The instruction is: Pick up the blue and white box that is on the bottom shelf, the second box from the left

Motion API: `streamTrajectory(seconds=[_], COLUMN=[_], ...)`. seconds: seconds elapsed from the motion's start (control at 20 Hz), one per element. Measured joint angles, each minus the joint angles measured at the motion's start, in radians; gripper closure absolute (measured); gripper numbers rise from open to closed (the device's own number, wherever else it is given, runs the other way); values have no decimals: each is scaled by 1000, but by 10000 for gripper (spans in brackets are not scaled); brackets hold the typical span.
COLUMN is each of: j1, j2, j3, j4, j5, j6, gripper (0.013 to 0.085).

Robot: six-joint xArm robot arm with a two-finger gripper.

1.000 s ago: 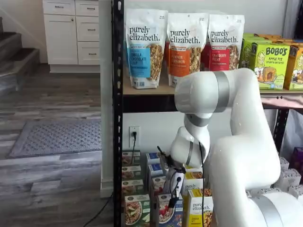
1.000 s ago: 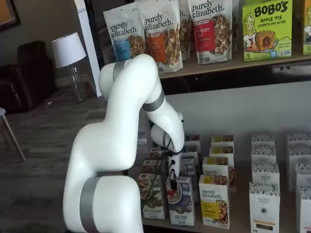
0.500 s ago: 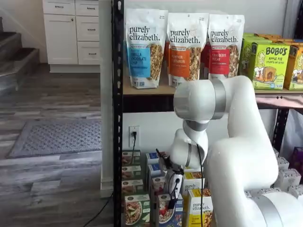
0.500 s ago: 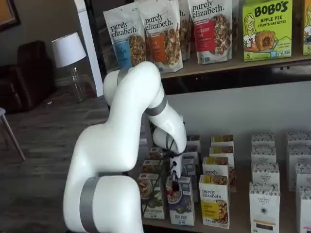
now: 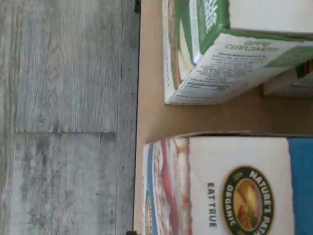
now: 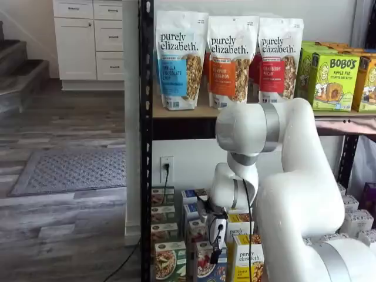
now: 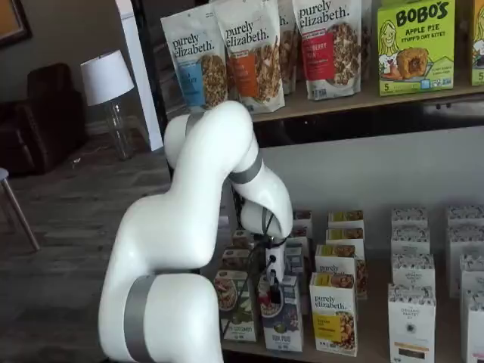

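Observation:
The blue and white box (image 7: pixel 281 321) stands upright at the front of the bottom shelf (image 7: pixel 374 344), between a green-and-white carton (image 7: pixel 236 306) and a yellow-and-white carton (image 7: pixel 333 314). It also shows in a shelf view (image 6: pixel 210 265). My gripper (image 7: pixel 272 281) is at the box's top in both shelf views, its black fingers (image 6: pixel 215 254) seen with no clear gap. The wrist view looks down on the box's white top panel (image 5: pixel 234 186), with the green-and-white carton (image 5: pixel 210 54) beside it on the tan shelf board (image 5: pixel 151 117).
More rows of small cartons stand behind the front ones. White cartons (image 7: pixel 412 318) fill the shelf's right part. Granola bags (image 6: pixel 181 59) and green Bobo's boxes (image 6: pixel 329 76) stand on the upper tier. A black rack post (image 6: pixel 145 141) stands left of the boxes. Grey wood floor (image 5: pixel 63 117) lies beyond the shelf edge.
The arm's elbow has sunk and shifted a little, and the gripper has come down slightly closer to the blue and white box. The boxes have not moved.

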State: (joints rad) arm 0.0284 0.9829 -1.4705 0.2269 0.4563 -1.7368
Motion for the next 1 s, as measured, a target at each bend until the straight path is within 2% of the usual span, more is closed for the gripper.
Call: streamTrajectory(seconds=[0.3, 0.7, 0.8, 0.85, 1.0], j1=[0, 5, 5, 4, 1], j2=[5, 12, 12, 12, 9], j3=[-5, -4, -5, -5, -3], j4=[-34, -22, -19, -16, -19], j5=[17, 5, 8, 9, 14], j6=[31, 24, 21, 18, 18], gripper=[130, 130, 210, 210, 290])
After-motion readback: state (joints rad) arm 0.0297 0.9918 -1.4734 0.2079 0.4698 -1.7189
